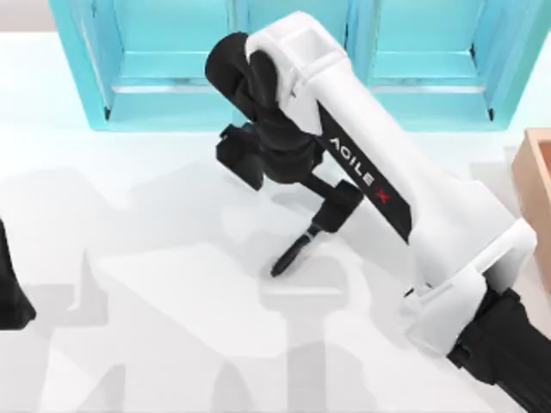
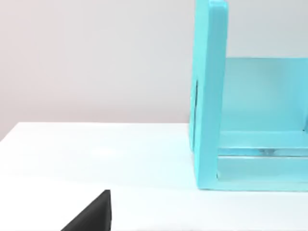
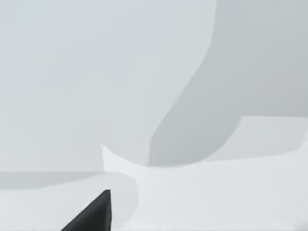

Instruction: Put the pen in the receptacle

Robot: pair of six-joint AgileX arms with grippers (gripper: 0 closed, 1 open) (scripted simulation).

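Observation:
The slim black pen (image 1: 293, 255) slants down and to the left near the middle of the table, a small pale band showing near its upper end. My right gripper (image 1: 330, 216) sits at that upper end and looks wide open. The right arm reaches in from the lower right. A brown receptacle (image 1: 537, 196) shows at the table's right edge, well to the right of the gripper. My left arm (image 1: 10, 292) is parked at the left edge.
A teal cabinet (image 1: 284, 60) with open compartments runs along the back of the table, and its side panel (image 2: 209, 96) shows in the left wrist view. The right wrist view looks at white tabletop (image 3: 216, 192) crossed by grey shadows.

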